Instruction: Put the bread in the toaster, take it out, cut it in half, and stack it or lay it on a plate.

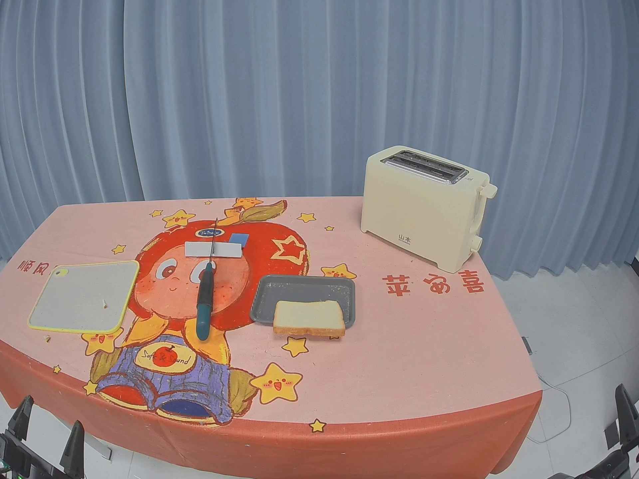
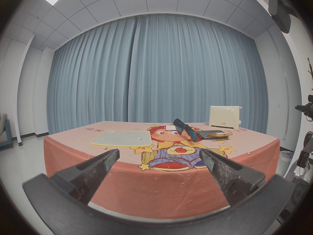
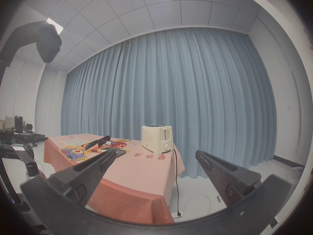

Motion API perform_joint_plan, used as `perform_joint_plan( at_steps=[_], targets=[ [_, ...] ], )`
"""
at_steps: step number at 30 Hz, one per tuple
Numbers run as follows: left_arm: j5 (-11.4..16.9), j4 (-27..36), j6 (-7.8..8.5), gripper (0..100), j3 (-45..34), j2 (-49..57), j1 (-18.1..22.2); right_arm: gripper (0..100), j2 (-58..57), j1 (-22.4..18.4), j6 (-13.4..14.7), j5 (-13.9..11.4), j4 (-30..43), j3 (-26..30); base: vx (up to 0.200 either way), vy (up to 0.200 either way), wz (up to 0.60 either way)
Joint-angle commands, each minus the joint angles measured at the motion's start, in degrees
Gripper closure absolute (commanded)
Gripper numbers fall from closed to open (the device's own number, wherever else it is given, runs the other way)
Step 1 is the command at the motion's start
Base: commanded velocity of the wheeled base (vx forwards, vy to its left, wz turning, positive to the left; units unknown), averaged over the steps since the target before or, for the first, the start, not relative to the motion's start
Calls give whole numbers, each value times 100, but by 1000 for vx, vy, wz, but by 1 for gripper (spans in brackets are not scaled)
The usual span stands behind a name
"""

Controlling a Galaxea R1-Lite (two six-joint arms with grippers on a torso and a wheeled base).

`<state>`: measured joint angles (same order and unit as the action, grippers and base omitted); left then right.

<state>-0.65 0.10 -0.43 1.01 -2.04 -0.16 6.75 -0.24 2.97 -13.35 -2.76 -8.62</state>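
A slice of bread (image 1: pixel 309 319) lies on the near edge of a dark grey tray (image 1: pixel 303 291) in the middle of the table; the bread (image 2: pixel 220 134) also appears in the left wrist view. A cream toaster (image 1: pixel 423 205) stands at the far right, empty slots up. A teal-handled knife (image 1: pixel 206 294) rests on a small stand, blade pointing away. A pale cutting board (image 1: pixel 85 295) lies at the left. My left gripper (image 2: pixel 159 159) is open, below and in front of the table's near edge. My right gripper (image 3: pixel 155 160) is open, off the table's right side.
The table wears a pink cartoon cloth (image 1: pixel 413 360). A white card and a blue piece (image 1: pixel 214 247) lie under and beside the knife's blade. The toaster's cord (image 3: pixel 176 180) hangs down to a floor socket. Blue curtains close off the back.
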Motion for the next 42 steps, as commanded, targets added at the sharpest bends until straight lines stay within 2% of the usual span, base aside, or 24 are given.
perform_joint_plan(
  at_steps=[1,9,16,23,28,29,30,35,42],
  targets=[
    [-6,-1,-1,0,-101,1,7,0,423,33,72,-1,-6,-184,0,0,0],
    [-6,-1,-1,0,-101,-7,-2,0,1012,200,45,-19,3,-729,0,0,0],
    [3,-1,-1,0,-101,1,-2,0,1408,200,-16,-467,12,-966,0,0,0],
    [-6,-1,-1,0,-101,1,-2,0,1777,200,-148,-581,3,-1116,0,0,0],
    [-6,-1,-1,0,-101,1,-2,0,2172,209,-544,-704,3,-1300,0,0,0],
    [-6,-1,-1,0,-101,1,-2,0,2172,209,-544,-704,3,-1300,0,0,0],
    [-6,-1,-1,0,-101,1,-2,0,2313,209,-614,-792,3,-1388,0,0,0],
    [-6,-1,-1,0,-101,1,7,0,2621,235,-631,-898,3,-1722,0,0,0],
    [-6,-1,-1,0,-101,1,-2,0,3069,543,-631,-933,-15,-2118,0,0,0]
  ],
)
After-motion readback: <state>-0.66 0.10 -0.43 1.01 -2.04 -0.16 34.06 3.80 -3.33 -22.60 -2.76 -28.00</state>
